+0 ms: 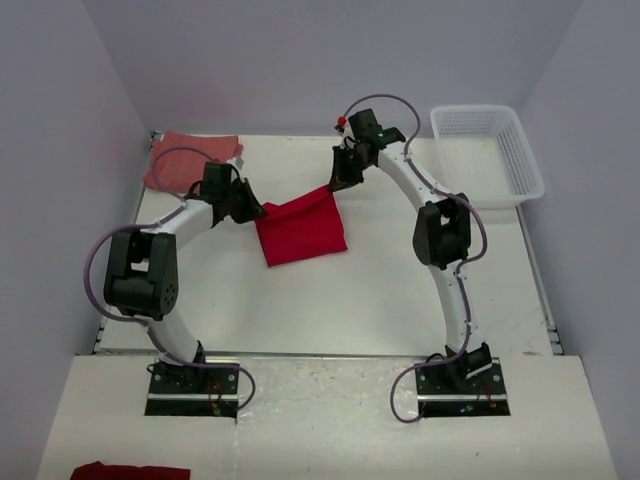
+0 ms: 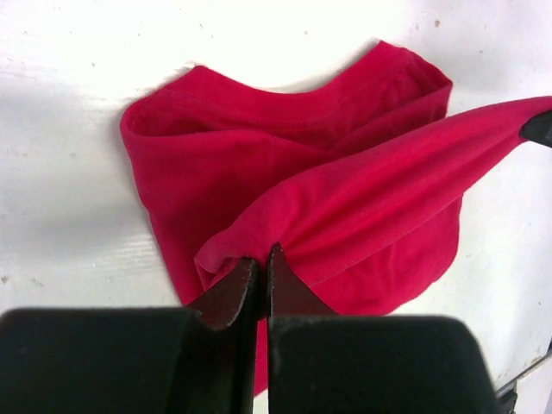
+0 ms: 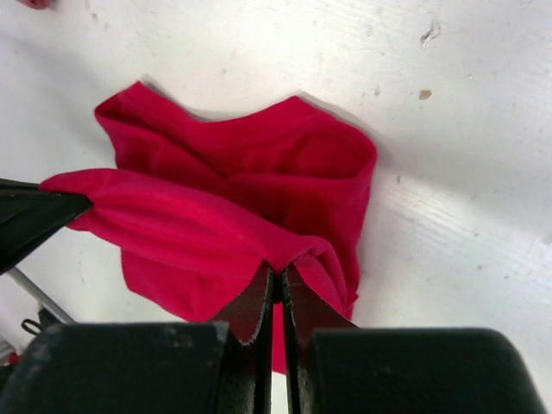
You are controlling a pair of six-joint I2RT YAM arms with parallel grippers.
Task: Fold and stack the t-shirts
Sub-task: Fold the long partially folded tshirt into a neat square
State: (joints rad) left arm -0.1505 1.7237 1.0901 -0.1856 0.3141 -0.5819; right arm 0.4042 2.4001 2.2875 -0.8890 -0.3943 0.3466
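Note:
The bright red t-shirt (image 1: 302, 235) lies partly folded in the middle of the table. Its far edge is lifted and stretched between both grippers. My left gripper (image 1: 258, 211) is shut on the left corner of that edge, and my right gripper (image 1: 336, 186) is shut on the right corner. In the left wrist view the jaws (image 2: 261, 259) pinch a fold of the red t-shirt (image 2: 259, 164). In the right wrist view the jaws (image 3: 278, 274) pinch the red t-shirt (image 3: 259, 181) the same way. The salmon-red t-shirt (image 1: 185, 160) lies folded at the back left corner.
A white lattice basket (image 1: 523, 160) stands at the back right of the table. Another red cloth (image 1: 130, 471) lies on the near ledge at the lower left, in front of the arm bases. Grey walls close in the table on three sides.

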